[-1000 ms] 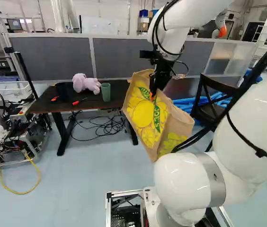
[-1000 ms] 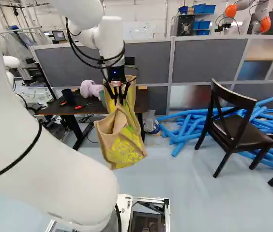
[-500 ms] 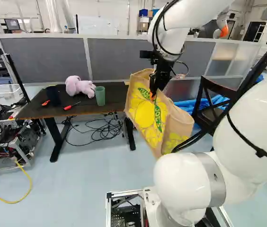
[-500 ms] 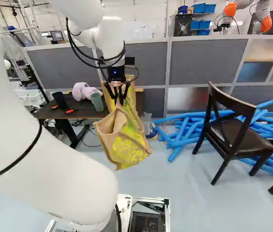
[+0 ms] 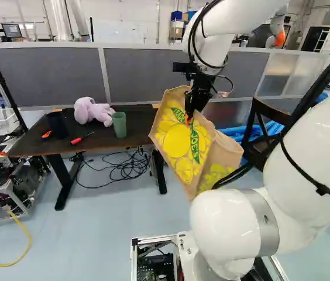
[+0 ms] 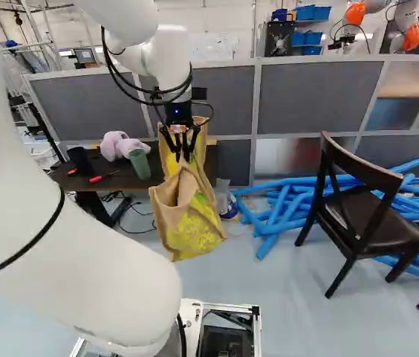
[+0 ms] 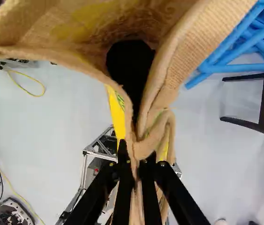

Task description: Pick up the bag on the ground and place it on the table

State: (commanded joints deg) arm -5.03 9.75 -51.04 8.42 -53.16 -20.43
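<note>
My gripper (image 5: 190, 117) hangs high ahead of the arm, shut on the upper edge of the bag. The tan bag (image 5: 179, 137) with yellow fruit print dangles tilted, clear of the floor. In the wrist view the gripper (image 7: 135, 164) pinches folded cloth of the bag (image 7: 188, 51) between its two fingers, and the bag's mouth gapes ahead of them. The dark table (image 5: 36, 142) stands beyond and left of the bag in the left base view. On it are a pink plush toy (image 5: 92, 111), a green cup (image 5: 119, 124), a dark cup (image 6: 79, 160) and a red-handled tool (image 5: 80, 139).
A dark chair (image 6: 358, 216) and a pile of blue tubes (image 6: 280, 201) stand right of the bag in the right base view. Grey partitions (image 6: 321, 97) run behind the table. Black cables (image 5: 121, 170) lie under it. Another robot's cart (image 5: 7, 187) stands left.
The base has moved: table and chair look nearer, and the table has shifted left in both base views. The arm holds its pose, with the bag still in the gripper and swinging slightly.
</note>
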